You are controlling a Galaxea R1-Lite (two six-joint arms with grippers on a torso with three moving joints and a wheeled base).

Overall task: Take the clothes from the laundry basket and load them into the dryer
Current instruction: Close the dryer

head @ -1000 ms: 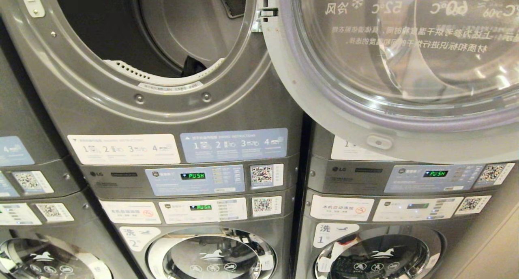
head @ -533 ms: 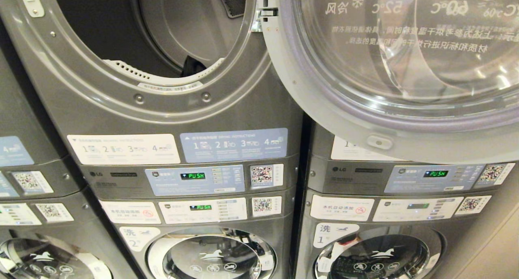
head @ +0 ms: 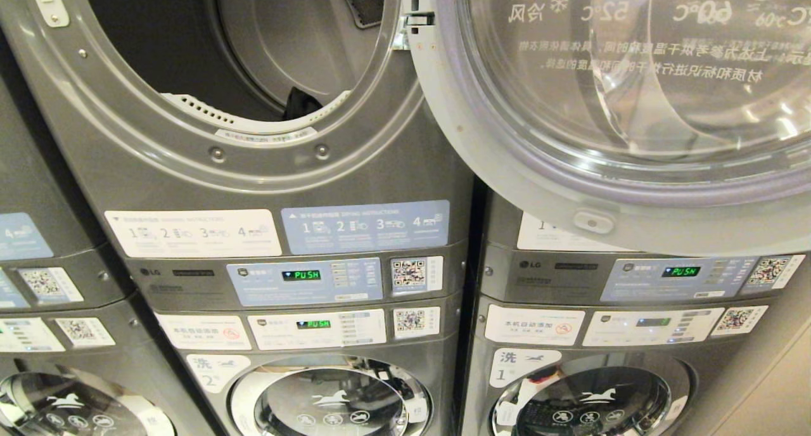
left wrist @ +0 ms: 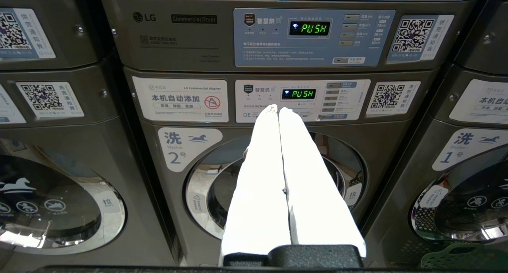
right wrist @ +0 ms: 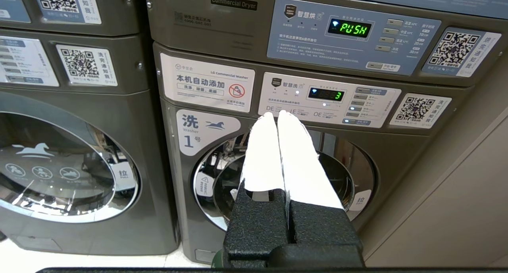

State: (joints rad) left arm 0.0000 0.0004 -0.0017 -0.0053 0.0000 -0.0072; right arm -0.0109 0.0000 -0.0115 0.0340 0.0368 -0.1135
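The dryer (head: 253,170) fills the upper left of the head view, its round opening uncovered. Its glass door (head: 608,106) is swung wide to the right. A dark piece of clothes (head: 301,103) lies at the drum's lower lip. Neither arm shows in the head view. My left gripper (left wrist: 278,108) hangs low before washer number 2 (left wrist: 274,185), white fingers pressed together and empty. My right gripper (right wrist: 276,114) is shut and empty before washer number 1 (right wrist: 285,177). A corner of the green laundry basket (left wrist: 464,259) shows low in the left wrist view.
Stacked grey machines stand side by side, with control panels (head: 304,281) reading PUSH between dryers and washers. The open door overhangs the neighbouring stack (head: 633,334). A beige wall (right wrist: 456,209) runs along the far right. Pale floor (right wrist: 79,261) lies below the washers.
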